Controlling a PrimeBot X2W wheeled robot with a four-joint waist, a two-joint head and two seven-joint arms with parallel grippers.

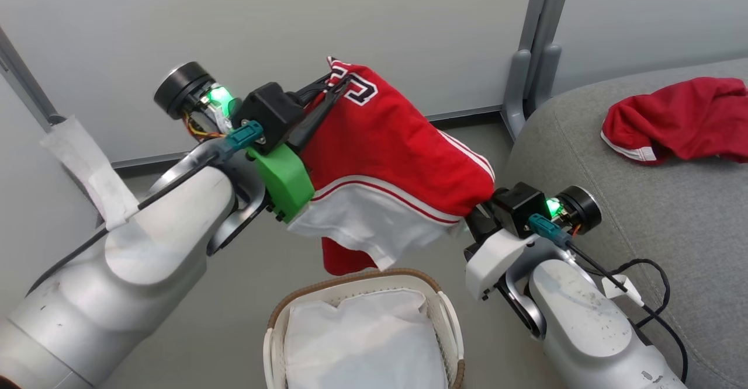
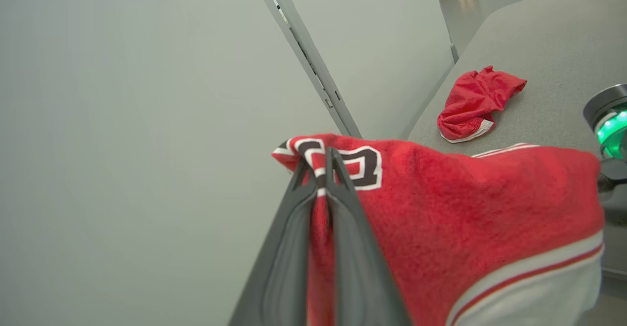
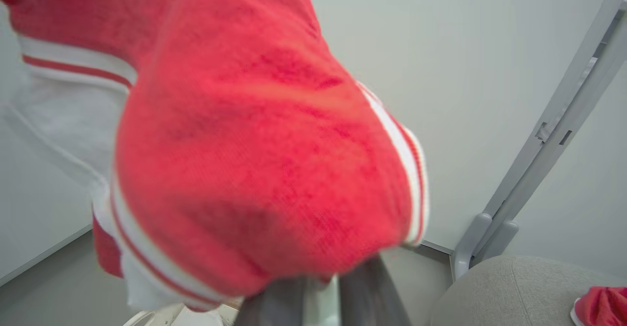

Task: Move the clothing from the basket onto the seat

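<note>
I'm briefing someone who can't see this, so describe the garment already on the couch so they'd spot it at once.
Find the big grey seat at the right. Crumpled on its top lies a plain red garment with a white-striped hem. Unlike the numbered jersey held above the basket, it has no numerals.

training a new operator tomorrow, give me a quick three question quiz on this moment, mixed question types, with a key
1. True or false: the plain red garment already lies on the seat.
2. What is the left gripper shut on? A) the plain red garment B) the jersey, beside its numerals C) the seat's edge
3. Fill in: the jersey is stretched from the left gripper to the right gripper, and its loose white part hangs above the ____.
Key: 1 true; 2 B; 3 basket.
</note>
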